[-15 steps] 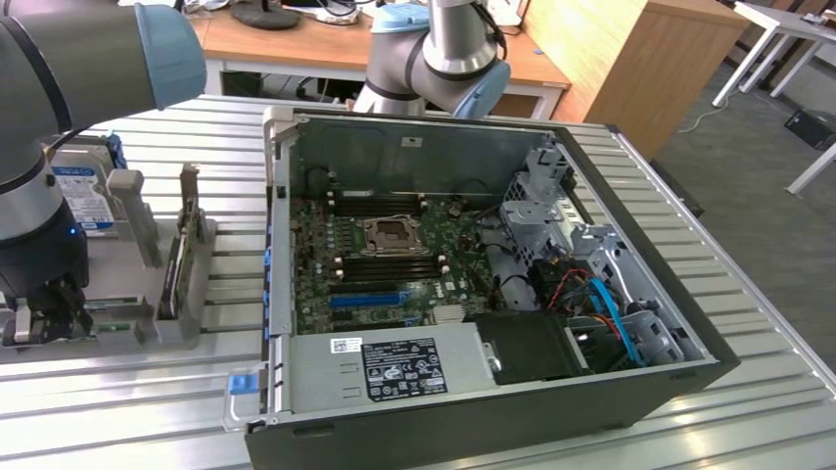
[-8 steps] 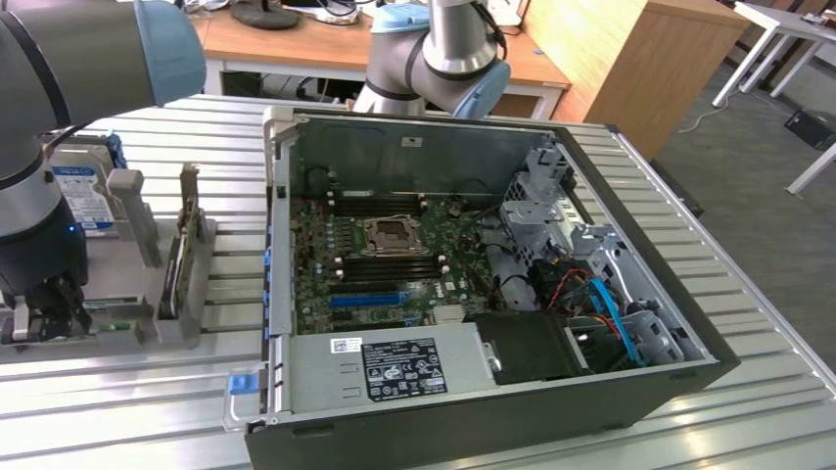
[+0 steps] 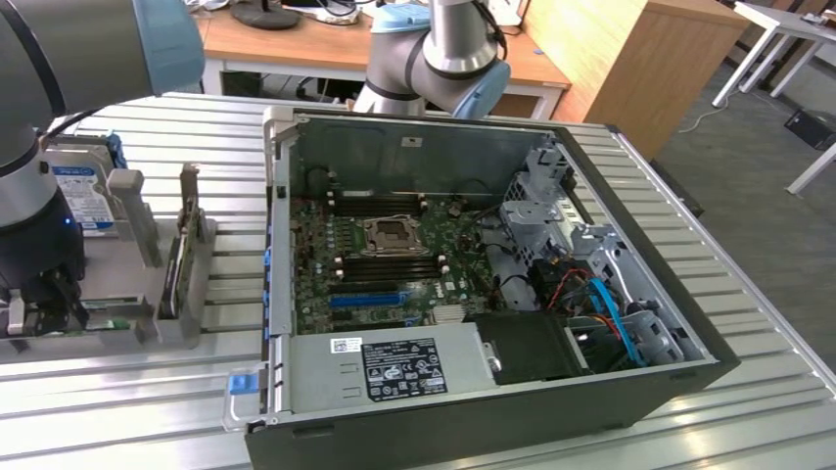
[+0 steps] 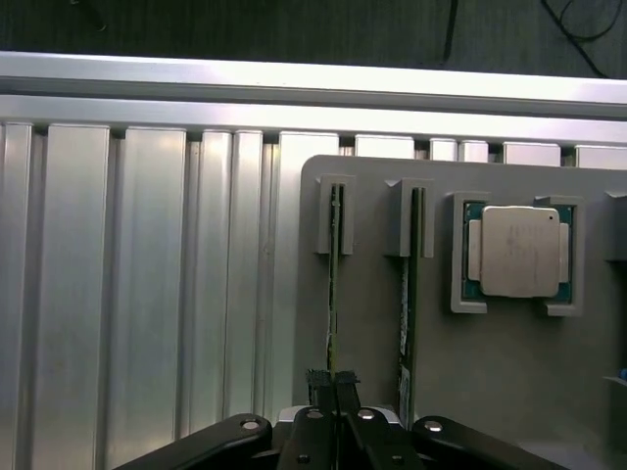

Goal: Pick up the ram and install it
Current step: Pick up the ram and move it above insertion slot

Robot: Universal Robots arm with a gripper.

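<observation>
Two thin green sticks stand on edge in slots of a grey holder. My gripper is down over one of them, the ram, with its dark fingertips pressed together on the stick's top edge. The other stick stands free in the neighbouring slot. In the exterior view my gripper sits low at the holder on that view's left, well apart from the open computer case. The motherboard lies exposed inside the case, with dark memory slots beside the processor socket.
A processor chip rests in its own pocket of the holder. A hard drive with a blue label and a card with a metal bracket stand in racks on the slatted metal table. Cables and drive cages fill the case's right side.
</observation>
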